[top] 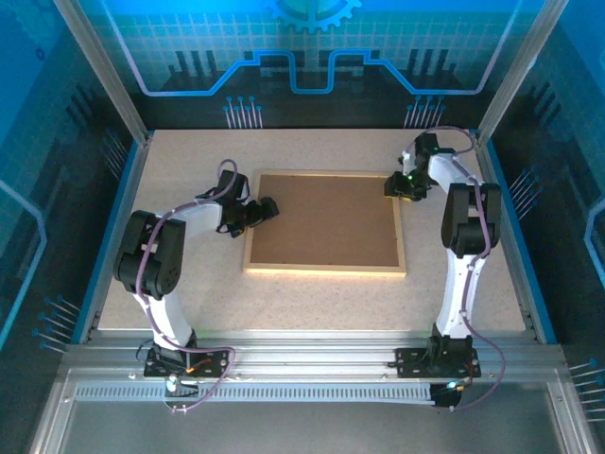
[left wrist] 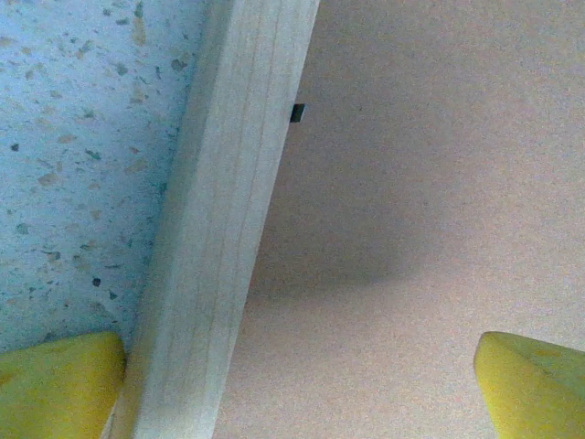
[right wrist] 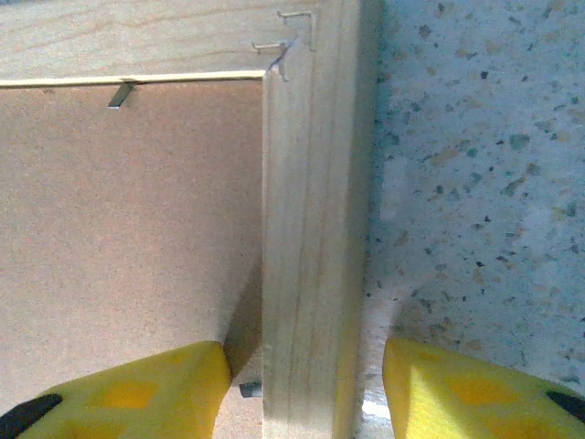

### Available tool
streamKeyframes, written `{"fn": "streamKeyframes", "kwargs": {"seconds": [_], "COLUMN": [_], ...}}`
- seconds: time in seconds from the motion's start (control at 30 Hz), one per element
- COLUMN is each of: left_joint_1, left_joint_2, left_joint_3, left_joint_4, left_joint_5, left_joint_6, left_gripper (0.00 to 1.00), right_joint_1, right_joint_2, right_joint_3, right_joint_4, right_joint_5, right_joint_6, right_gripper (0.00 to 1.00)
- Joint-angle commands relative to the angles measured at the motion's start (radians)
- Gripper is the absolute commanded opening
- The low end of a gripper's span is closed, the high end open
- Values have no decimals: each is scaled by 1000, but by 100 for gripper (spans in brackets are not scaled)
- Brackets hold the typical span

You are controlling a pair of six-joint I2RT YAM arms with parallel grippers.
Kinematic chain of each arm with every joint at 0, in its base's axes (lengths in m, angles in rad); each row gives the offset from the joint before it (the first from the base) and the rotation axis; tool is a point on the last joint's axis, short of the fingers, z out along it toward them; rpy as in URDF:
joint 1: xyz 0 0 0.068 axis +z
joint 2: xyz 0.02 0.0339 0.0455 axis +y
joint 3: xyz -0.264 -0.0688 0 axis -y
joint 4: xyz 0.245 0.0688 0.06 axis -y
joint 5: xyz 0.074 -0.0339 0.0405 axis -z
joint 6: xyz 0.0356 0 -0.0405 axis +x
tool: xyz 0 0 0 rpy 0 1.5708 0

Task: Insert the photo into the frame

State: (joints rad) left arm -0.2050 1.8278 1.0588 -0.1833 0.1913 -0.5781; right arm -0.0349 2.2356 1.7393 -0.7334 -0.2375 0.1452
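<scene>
Speckled desk [top: 312, 303], blue-lit walls; frame [top: 326, 270] lies back-up mid-desk, brown backing board [top: 321, 222] filling it. Left jaws spread wide astride left rail. Right jaws half-spread astride right rail near far corner, not pinching. Risk: uneven closing skews or tips frame.

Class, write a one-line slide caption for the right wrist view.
Right gripper straddles a wooden rail of the frame near its stapled corner, brown backing board inside.
</scene>
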Motion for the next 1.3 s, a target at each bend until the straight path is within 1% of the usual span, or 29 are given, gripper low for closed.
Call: {"fn": "streamKeyframes", "kwargs": {"seconds": [0.0, 0.1, 0.27, 0.37, 0.57, 0.73, 0.97, 1.07, 1.27], "left_joint_1": [-55, -56, -54, -53, -51, -51, -51, -51, -51], "left_joint_2": [54, 49, 35, 32, 32, 29, 25, 26, 24], "left_joint_3": [7, 10, 12, 11, 10, 3, 4, 7, 10], "left_joint_4": [72, 64, 60, 60, 62, 70, 61, 59, 53], "left_joint_5": [124, 114, 89, 81, 75, 75, 65, 64, 66], "left_joint_6": [-11, -7, -2, -1, -3, -11, -4, -5, -5], "left_gripper": [99, 99, 99, 99, 99, 99, 99, 99, 99], "right_joint_1": [28, 28, 27, 27, 28, 29, 64, 76, 87], "right_joint_2": [41, -14, -135, -200, -302, -363, -474, -493, -500], "right_joint_3": [-31, -30, -53, -104, -238, -365, -528, -569, -591], "right_joint_4": [-21, -30, -47, -49, -35, -4, 23, 23, 15], "right_joint_5": [-117, -86, 22, 111, 237, 254, 285, 284, 317], "right_joint_6": [4, 3, 10, 19, 55, 73, 111, 118, 115], "right_gripper": [52, 53, 56, 58, 60, 61, 61, 61, 61]}}
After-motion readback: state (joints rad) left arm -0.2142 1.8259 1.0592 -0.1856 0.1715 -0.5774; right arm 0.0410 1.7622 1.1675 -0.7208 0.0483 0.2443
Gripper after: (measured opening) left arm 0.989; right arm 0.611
